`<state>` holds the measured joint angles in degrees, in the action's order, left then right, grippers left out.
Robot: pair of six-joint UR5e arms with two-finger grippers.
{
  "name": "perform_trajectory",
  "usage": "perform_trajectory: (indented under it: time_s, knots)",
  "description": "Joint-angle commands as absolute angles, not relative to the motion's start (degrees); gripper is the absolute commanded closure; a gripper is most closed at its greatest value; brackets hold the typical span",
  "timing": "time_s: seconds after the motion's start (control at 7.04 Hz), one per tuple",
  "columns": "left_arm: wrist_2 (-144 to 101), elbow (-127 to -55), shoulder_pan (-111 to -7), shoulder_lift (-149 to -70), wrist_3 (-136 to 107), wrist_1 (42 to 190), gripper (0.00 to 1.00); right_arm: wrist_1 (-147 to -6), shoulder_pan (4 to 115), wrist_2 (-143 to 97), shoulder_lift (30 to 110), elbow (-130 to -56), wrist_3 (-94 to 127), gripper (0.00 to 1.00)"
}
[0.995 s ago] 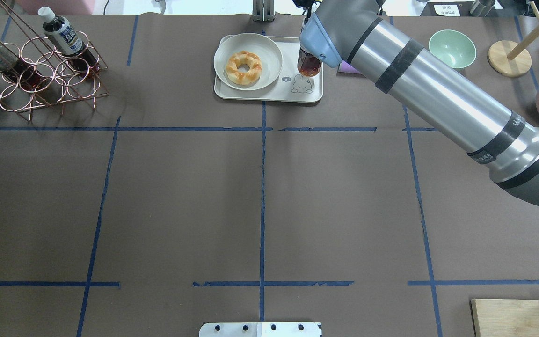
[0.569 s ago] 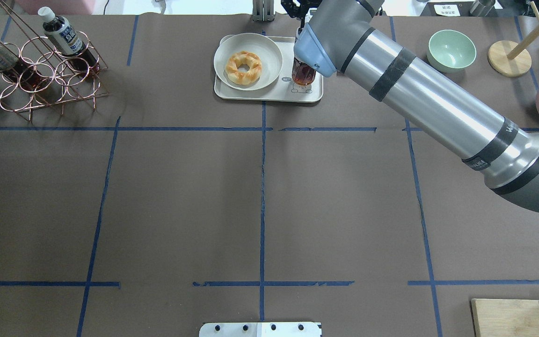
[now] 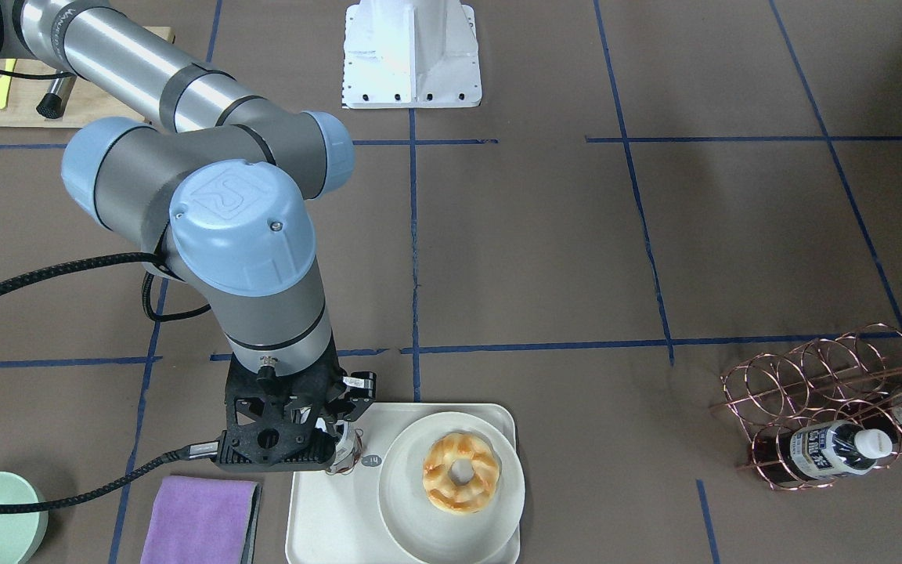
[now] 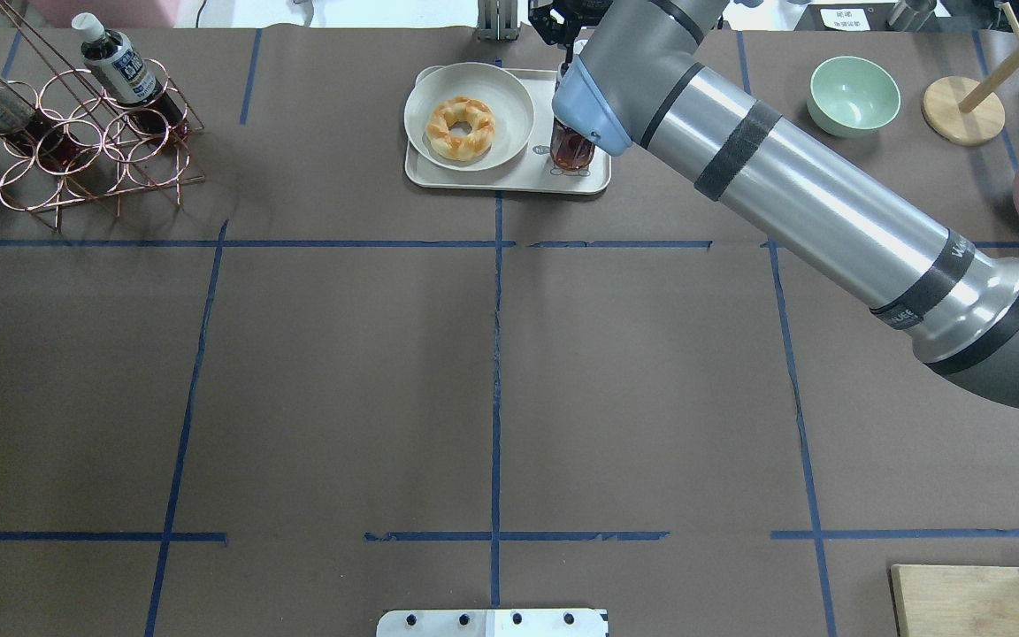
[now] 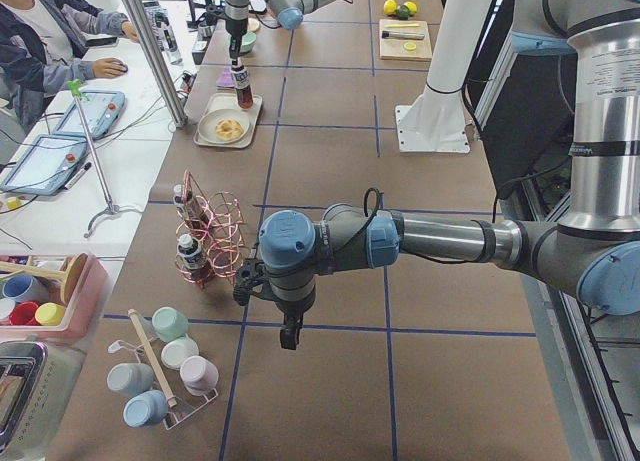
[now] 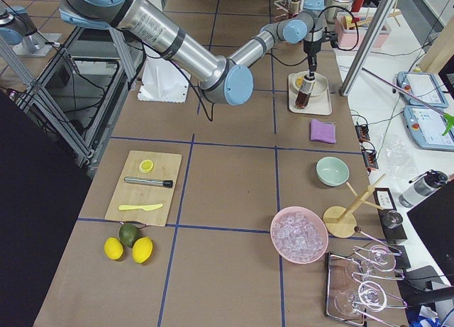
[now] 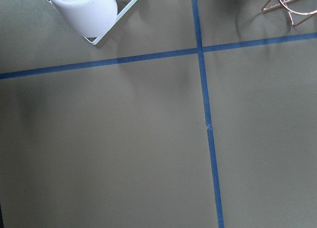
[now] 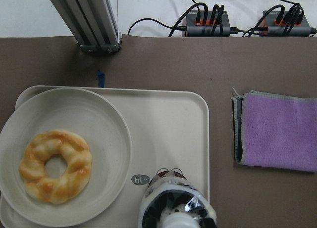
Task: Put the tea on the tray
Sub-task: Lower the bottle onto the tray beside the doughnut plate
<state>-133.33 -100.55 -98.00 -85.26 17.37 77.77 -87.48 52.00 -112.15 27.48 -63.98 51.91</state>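
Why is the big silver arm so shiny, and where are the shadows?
Overhead view: light from above glares as a white streak along the arm. Front-facing view: a soft dark shadow lies on the table beside the wire rack.

Upright tea bottle [image 8: 177, 208], dark liquid, white-and-blue label, over bare end of cream rimmed tray [image 8: 168, 121]

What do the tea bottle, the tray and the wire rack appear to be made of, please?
The tea bottle: clear plastic, liquid showing through. The tray: matte cream plastic or melamine, probably, smooth moulded rim. The wire rack: shiny copper-coloured metal.
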Motion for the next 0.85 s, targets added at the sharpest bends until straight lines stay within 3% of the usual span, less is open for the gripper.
perform_trajectory:
  time_s: [0.0,0.43,0.71]
  knots:
    - [-133.3,-100.5,-98.0,-85.3,17.4,77.8,0.0,-87.5,51.9,-112.1,27.5,-64.0,51.8,0.69]
    - [-133.3,-100.5,-98.0,-85.3,17.4,77.9,0.0,-87.5,51.6,-112.1,27.5,-64.0,51.5,0.48]
    - [-133.3,-100.5,-98.0,-85.3,17.4,77.9,0.0,-87.4,51.6,-112.1,27.5,-64.1,51.4,0.45]
